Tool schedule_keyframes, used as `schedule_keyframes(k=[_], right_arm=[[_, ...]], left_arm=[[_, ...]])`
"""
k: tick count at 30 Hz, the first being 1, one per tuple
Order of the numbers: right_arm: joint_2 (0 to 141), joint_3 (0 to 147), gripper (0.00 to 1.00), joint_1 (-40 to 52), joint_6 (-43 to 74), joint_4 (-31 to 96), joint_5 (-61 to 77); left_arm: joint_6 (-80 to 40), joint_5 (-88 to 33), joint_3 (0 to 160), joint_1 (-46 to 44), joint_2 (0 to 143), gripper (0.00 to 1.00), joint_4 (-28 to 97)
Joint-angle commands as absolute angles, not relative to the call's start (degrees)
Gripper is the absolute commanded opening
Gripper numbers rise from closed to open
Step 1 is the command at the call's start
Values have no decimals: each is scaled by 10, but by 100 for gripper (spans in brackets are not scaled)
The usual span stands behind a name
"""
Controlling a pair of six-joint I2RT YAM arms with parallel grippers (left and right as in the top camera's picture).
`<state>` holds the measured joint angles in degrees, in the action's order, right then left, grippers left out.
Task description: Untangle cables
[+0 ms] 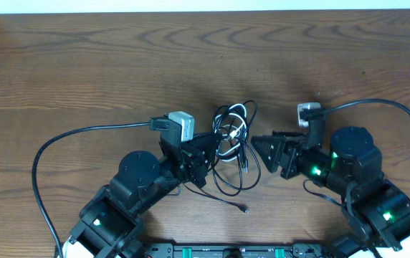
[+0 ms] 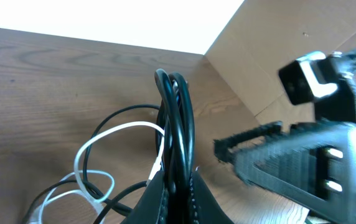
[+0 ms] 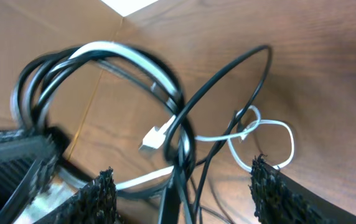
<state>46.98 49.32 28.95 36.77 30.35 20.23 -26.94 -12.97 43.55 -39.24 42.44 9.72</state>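
Note:
The cables (image 1: 234, 143) hang in a tangle above mid-table: several black loops and a thin white one with small plugs. My left gripper (image 1: 211, 149) sits at the tangle's left side. In its wrist view it (image 2: 177, 179) is shut on upright black cable loops (image 2: 177, 118), and the white cable (image 2: 106, 138) curls in the air to the left. My right gripper (image 1: 264, 147) faces the tangle from the right. Its fingers (image 3: 100, 196) stand wide apart, with black cable strands (image 3: 179, 146) and a white plug (image 3: 153, 140) hanging between them, untouched.
Thick black arm cables arc out on both sides (image 1: 47, 150) (image 1: 406, 115). A loose black cable end (image 1: 242, 208) trails toward the front edge. The table's far edge (image 1: 205, 11) runs along the top. The two grippers stand close, tip to tip.

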Motion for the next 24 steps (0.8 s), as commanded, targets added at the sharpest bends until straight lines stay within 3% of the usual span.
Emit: schedule_keyframes(k=[1, 9, 15, 24], right_arm=[[469, 494, 67, 286, 350, 328, 230], [502, 494, 55, 286, 365, 348, 205], [514, 494, 55, 286, 377, 332, 201], [549, 494, 46, 286, 377, 386, 179]], left_arm=[[-267, -124, 456, -392, 424, 8, 82], [-282, -127, 456, -392, 424, 8, 74], [-282, -129, 456, -392, 424, 7, 74], [-281, -129, 456, -392, 424, 8, 74]])
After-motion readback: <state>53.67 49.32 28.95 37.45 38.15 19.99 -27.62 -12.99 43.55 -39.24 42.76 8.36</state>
